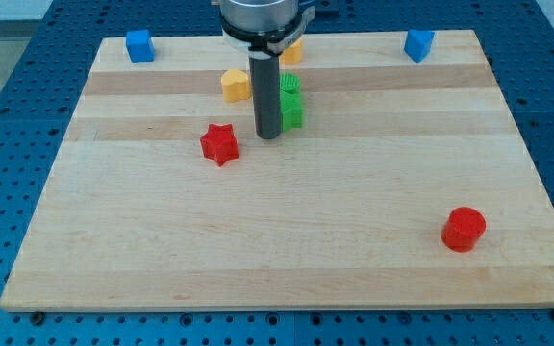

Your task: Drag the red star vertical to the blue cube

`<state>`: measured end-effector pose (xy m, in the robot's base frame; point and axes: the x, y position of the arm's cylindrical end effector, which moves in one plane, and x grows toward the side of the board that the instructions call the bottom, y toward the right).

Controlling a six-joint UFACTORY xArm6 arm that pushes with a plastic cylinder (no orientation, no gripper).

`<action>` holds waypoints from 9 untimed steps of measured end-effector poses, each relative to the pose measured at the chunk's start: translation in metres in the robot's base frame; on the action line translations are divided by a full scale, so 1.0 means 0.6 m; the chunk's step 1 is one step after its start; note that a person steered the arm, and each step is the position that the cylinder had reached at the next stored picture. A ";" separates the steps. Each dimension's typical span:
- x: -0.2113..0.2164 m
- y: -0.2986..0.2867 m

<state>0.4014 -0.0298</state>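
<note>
The red star (219, 144) lies left of the board's middle. The blue cube (139, 45) sits at the board's top left corner. My tip (268, 135) rests on the board just right of the red star, with a small gap between them, and close against a green block (290, 108) on its right.
A yellow block (236, 85) lies up and left of the tip. An orange block (291, 50) is partly hidden behind the rod's mount. A second green block (289, 84) sits above the first. A blue block (417, 44) is at the top right. A red cylinder (464, 229) is at the bottom right. The wooden board (287, 250) ends near the view's bottom.
</note>
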 end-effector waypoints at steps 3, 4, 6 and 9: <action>0.041 -0.090; 0.041 -0.144; 0.072 -0.205; 0.100 -0.284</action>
<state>0.4612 -0.2000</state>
